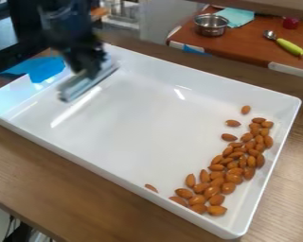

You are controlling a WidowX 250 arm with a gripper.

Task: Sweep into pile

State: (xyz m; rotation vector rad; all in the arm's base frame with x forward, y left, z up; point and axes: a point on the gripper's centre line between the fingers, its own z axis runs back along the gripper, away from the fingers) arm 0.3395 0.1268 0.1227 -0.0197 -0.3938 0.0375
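Leaving almonds at the tray's far right

The almonds lie mostly in a long, loose band beside the right wall of the white tray. A few are apart from it: three near its upper end and one by the near wall. Over the tray's upper left part hangs the black hand, with a slanted grey sweeping blade right beneath it; the grip is blurred, but it is clenched on the blade. The tray sits on a wooden tabletop, a blue cloth by its upper left corner.
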